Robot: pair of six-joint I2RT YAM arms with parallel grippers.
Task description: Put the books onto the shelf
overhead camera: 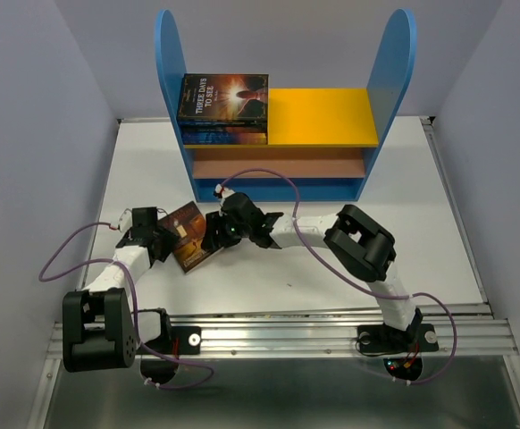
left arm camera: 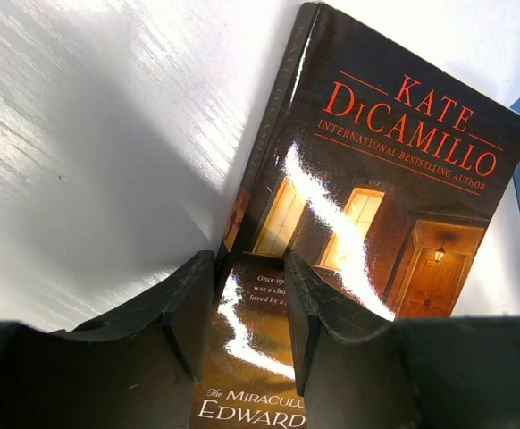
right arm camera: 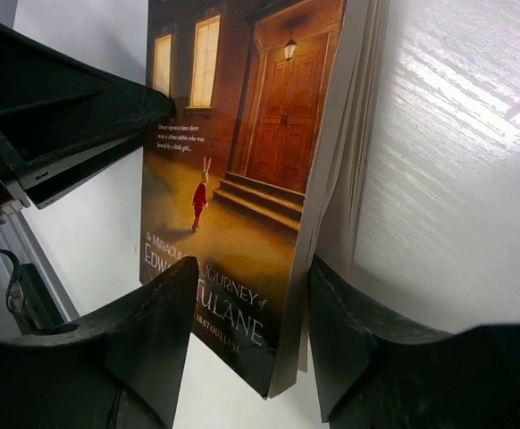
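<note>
Left pincer [left arm camera: 249,273] grasping brown book [left arm camera: 376,179] | right pincer [right arm camera: 253,273] straddles it, grip unclear

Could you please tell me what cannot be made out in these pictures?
- Top view: the lower books on the shelf are covered by the top book; only edges show.
- Left wrist view: the title of the held book is cut off by the bottom edge and the left pincer.
- Right wrist view: whether the right pincer touches that book is unclear.
</note>
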